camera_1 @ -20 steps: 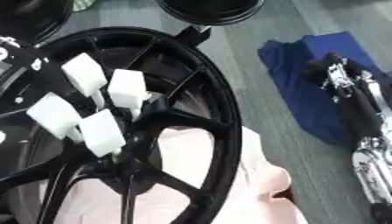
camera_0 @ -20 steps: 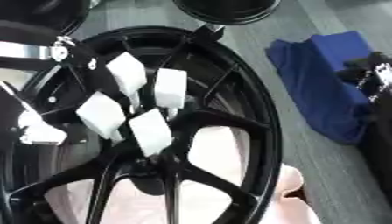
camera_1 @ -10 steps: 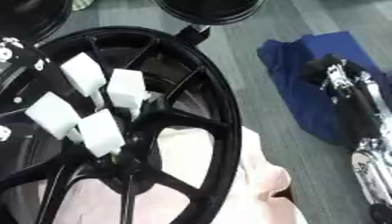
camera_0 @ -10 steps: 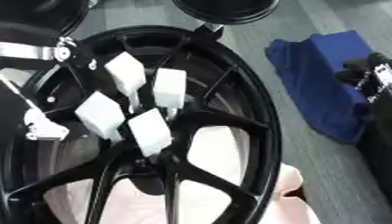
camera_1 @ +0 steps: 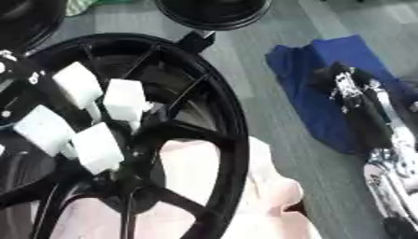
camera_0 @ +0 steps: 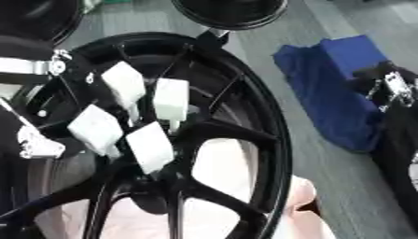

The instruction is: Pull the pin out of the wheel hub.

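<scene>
Looking down on a black wheel hub (camera_0: 269, 140), laid flat on a pale pink cloth (camera_1: 204, 163) on the grey floor (camera_1: 245, 51). Fills the left and middle of both views, with its spokes meeting low down near the bottom edge.

Shows four white blocks (camera_0: 171, 98) bunched over the spokes just above that meeting point, each on a thin pale stem running down toward the hub's middle (the pins, by the look of them, though hard to say for sure). Stand close together, two higher and two lower, all in place among the spokes.

Brings in the left arm (camera_0: 29, 65) from the left edge, black with a pale band, lying across the hub's rim. Shows a silver-white part of the left hand (camera_0: 32, 142) lower on that edge, just beside the nearest block. Its fingers are released, not clenched or visibly grasping anything.

Keeps the right hand (camera_1: 339, 79) well apart from the hub, over a crumpled blue cloth (camera_0: 326, 88) on the floor at the right. Cannot tell the state of its fingers.

Catches part of another black wheel (camera_0: 228, 9) at the top edge.
</scene>
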Controlling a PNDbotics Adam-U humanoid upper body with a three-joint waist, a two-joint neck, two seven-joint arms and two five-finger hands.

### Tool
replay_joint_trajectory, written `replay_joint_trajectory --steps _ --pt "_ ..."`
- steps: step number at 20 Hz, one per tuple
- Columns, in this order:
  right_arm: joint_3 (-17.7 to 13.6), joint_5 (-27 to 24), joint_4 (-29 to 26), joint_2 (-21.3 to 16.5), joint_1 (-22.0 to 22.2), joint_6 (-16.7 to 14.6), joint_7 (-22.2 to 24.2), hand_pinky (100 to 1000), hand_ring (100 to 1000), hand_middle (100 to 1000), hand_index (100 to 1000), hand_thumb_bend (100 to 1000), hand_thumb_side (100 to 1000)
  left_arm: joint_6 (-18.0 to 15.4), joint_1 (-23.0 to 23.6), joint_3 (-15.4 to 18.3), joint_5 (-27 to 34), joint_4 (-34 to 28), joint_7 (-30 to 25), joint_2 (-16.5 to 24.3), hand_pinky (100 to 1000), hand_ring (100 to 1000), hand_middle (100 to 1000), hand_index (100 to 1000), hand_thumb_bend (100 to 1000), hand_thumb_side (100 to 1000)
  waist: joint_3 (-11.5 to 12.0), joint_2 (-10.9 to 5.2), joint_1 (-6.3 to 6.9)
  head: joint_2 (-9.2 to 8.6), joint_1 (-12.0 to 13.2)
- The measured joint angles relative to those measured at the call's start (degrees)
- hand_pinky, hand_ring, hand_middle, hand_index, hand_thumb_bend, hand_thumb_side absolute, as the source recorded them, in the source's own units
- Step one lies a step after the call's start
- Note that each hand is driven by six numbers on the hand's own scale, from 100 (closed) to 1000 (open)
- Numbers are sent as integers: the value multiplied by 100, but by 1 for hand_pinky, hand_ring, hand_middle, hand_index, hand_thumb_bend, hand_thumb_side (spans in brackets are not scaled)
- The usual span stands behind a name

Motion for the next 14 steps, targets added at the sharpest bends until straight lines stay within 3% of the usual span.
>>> replay_joint_trajectory --steps 5,10,14 --pt "0 0 0 3 -2 11 6 829 682 637 592 100 592 -142 -2 -58 -11 0 -6 -1 877 711 690 822 349 168 0 0 10 -29 -18" --pt "0 0 0 17 -13 27 -1 830 682 635 591 100 592 -270 -2 -117 -61 12 -5 -1 870 702 680 811 345 159 -1 0 34 -30 -12" --pt "0 -1 0 17 -28 30 -5 830 683 635 591 100 594 -312 0 -133 -75 36 -4 -1 857 656 618 776 326 148 -1 0 35 -30 -10"
